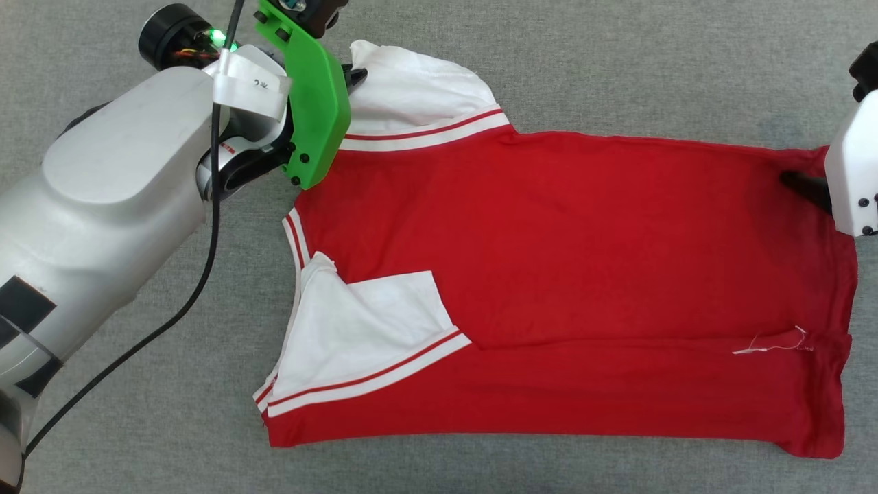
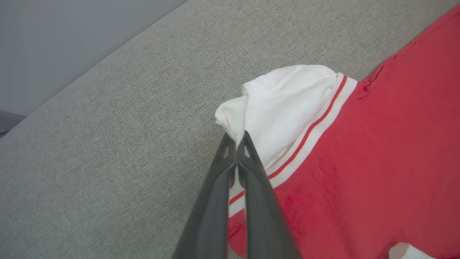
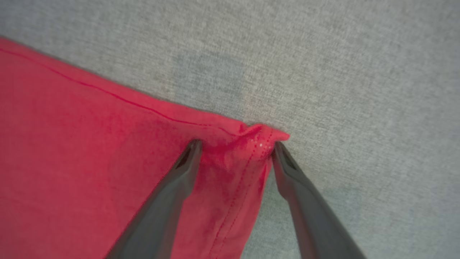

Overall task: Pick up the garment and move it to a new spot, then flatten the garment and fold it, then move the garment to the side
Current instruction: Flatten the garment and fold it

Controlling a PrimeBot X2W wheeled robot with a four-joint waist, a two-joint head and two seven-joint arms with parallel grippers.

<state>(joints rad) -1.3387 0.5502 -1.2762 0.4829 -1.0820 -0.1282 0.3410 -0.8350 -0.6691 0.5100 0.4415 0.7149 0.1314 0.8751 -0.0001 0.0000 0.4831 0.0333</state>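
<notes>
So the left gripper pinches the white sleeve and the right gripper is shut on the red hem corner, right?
No: the right wrist view shows the right gripper open, straddling the red hem corner. The left gripper does pinch the white sleeve.

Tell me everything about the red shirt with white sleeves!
The soft red shirt with white sleeves lies spread on the grey cloth surface, its near edge folded over, one striped-trim sleeve on top. A loose white thread lies near the hem. The left gripper pinches the far sleeve; the open right gripper straddles a hem corner.
</notes>
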